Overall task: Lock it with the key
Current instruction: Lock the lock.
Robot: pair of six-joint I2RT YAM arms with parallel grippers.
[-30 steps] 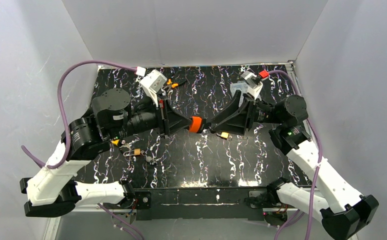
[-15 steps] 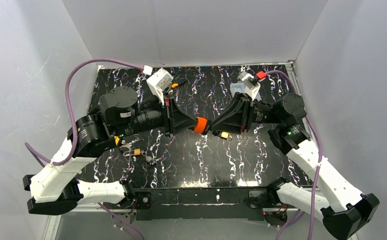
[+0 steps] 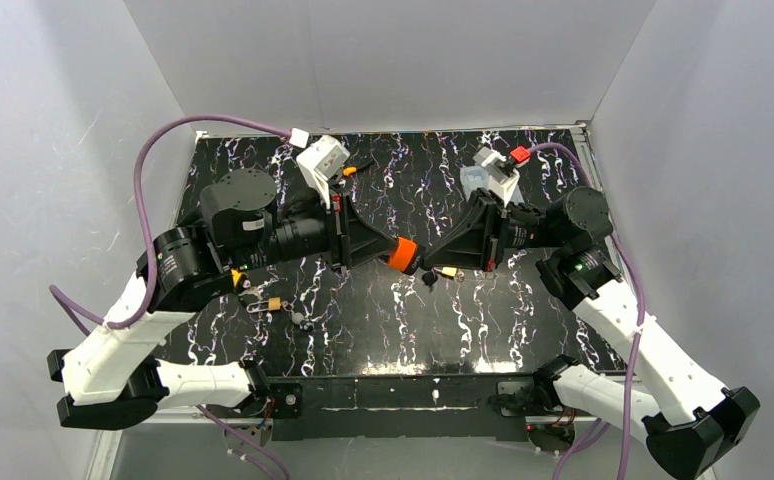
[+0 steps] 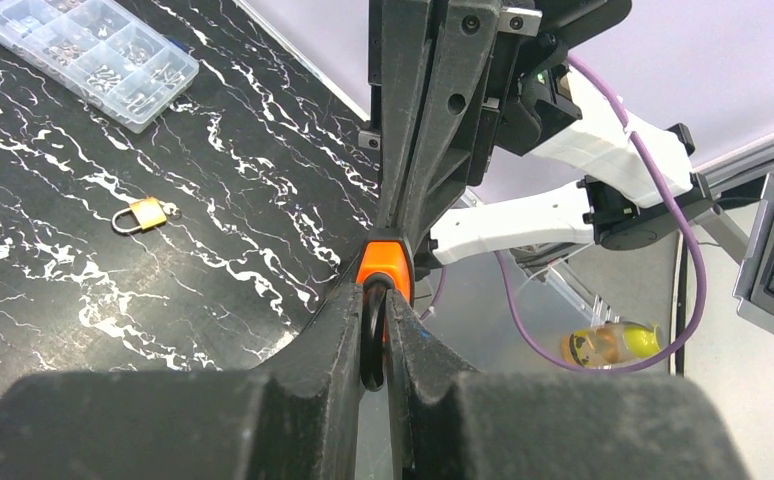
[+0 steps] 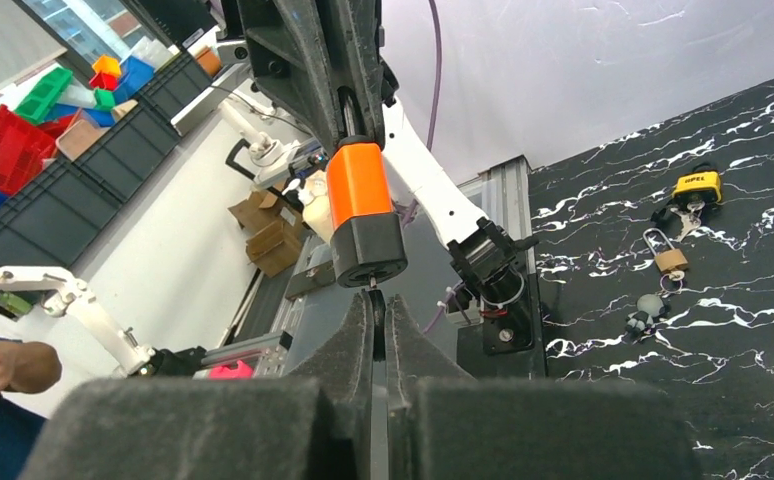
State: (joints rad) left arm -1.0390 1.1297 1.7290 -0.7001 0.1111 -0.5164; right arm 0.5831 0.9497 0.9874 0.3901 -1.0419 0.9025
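An orange lock with a black base (image 3: 404,255) hangs in mid-air above the middle of the table. My left gripper (image 3: 390,249) is shut on its black shackle (image 4: 371,345), and the orange body (image 4: 383,262) sticks out past the fingertips. My right gripper (image 3: 429,263) meets it from the right. In the right wrist view the lock (image 5: 362,205) stands just above my right gripper (image 5: 377,303), which is shut on the black head of the key (image 5: 377,327). The key's head sits at the lock's base; the blade is in the lock.
A brass padlock (image 3: 449,271) lies on the table under the right gripper. Another small brass padlock (image 3: 274,303) and a yellow one (image 3: 235,283) lie at the left. A clear parts box (image 3: 475,178) sits at the back right, and orange-handled tools (image 3: 348,170) at the back.
My right gripper has gone from open to shut on the key at the lock's base. The left arm carried the lock slightly right and down.
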